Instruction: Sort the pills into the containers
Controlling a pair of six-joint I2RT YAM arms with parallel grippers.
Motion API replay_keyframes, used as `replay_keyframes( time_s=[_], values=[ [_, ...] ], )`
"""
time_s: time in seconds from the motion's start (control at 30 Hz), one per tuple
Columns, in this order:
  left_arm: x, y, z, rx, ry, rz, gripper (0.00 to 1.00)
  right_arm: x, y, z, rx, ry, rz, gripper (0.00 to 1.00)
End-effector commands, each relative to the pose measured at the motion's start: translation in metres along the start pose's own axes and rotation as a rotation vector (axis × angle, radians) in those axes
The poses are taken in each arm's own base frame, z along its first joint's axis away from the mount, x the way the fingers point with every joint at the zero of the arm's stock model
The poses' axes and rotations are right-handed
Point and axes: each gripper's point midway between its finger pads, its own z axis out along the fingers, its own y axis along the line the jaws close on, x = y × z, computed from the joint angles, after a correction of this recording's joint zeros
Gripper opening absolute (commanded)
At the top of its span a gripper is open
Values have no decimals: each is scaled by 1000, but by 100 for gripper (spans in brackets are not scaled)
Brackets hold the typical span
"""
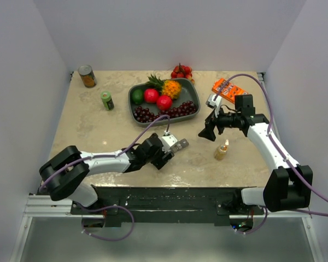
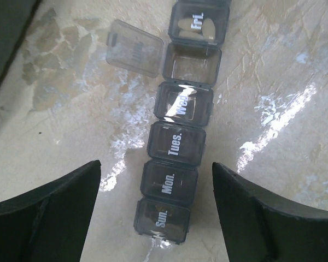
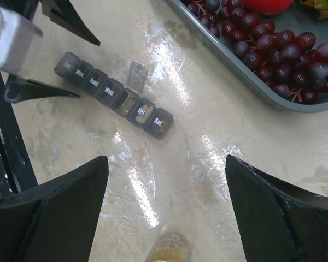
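Note:
The containers (image 2: 176,143) are one dark-grey strip of lidded day compartments lying on the marble table. It also shows in the right wrist view (image 3: 112,93). The Thursday compartment (image 2: 191,66) is open and empty, its lid (image 2: 136,48) flipped to the left. Pale pills (image 2: 195,30) lie inside the shut Friday compartment. My left gripper (image 2: 156,165) is open, hovering over the Sunday end with a finger on each side of the strip. My right gripper (image 3: 167,161) is open and empty, above bare table just past the Saturday end. An amber pill bottle (image 3: 169,248) stands below it.
A grey tray (image 1: 188,93) of fruit and grapes stands behind the strip. Its rim (image 3: 246,76) is near my right gripper (image 1: 209,132). A tin can (image 1: 87,76) and a green can (image 1: 107,100) stand at the back left. An orange box (image 1: 228,90) lies at the back right.

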Motion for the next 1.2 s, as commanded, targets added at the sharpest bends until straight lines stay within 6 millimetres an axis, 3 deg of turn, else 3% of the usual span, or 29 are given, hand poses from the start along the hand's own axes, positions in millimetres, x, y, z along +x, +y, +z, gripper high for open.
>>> replay_keyframes(
  time_s=[0.0, 0.13, 0.17, 0.33, 0.43, 0.47, 0.5, 0.53, 0.57, 0.6, 0.63, 0.7, 0.73, 0.8, 0.97, 1.0, 1.03, 1.07, 1.13, 1.17],
  values=[
    [-44, 12, -23, -40, -129, -94, 89, -3, -3, -3, 24, -10, -38, 91],
    [-69, 6, -45, 22, -219, -144, 92, -3, -12, -11, 87, -2, -45, 91],
    [-86, 5, -56, 43, -282, -164, 96, -3, -17, -14, 114, 3, -42, 91],
    [-141, -30, -85, 290, -439, -229, 99, -7, -54, -42, 322, -34, 39, 93],
    [-171, -54, -89, 439, -465, -236, 99, -3, -78, -64, 461, -53, 103, 99],
    [-175, -63, -81, 474, -460, -227, 99, -4, -82, -68, 488, -58, 114, 99],
    [-193, -75, -87, 507, -489, -205, 97, -1, -89, -75, 534, -52, 128, 99],
    [-190, -83, -73, 500, -472, -152, 97, -2, -92, -78, 559, -62, 142, 99],
    [-194, -99, -73, 519, -471, -108, 97, -1, -95, -81, 578, -63, 151, 99],
    [-210, -104, -73, 518, -497, -79, 97, 0, -100, -87, 607, -64, 165, 99],
    [-206, -112, -56, 521, -472, -30, 97, 1, -101, -88, 614, -66, 175, 99],
    [-220, -132, -53, 574, -504, 71, 96, 2, -104, -92, 626, -73, 190, 99],
    [-215, -142, -41, 597, -502, 140, 96, 1, -104, -93, 624, -78, 199, 99],
    [-224, -155, -39, 635, -572, 239, 96, 1, -104, -95, 622, -86, 209, 99],
    [-231, -166, -2, 610, -629, 424, 96, -1, -99, -93, 590, -101, 210, 99],
    [-242, -165, 0, 597, -651, 436, 96, -1, -100, -93, 590, -102, 208, 99],
    [-239, -169, 12, 601, -639, 452, 96, -1, -99, -93, 587, -102, 208, 99],
    [-249, -169, 14, 595, -656, 458, 96, -1, -99, -93, 586, -104, 209, 99],
    [-246, -174, 28, 603, -637, 465, 95, -1, -98, -93, 584, -103, 208, 99],
    [-253, -174, 27, 600, -651, 463, 95, -1, -98, -93, 581, -105, 206, 99]
  ],
)
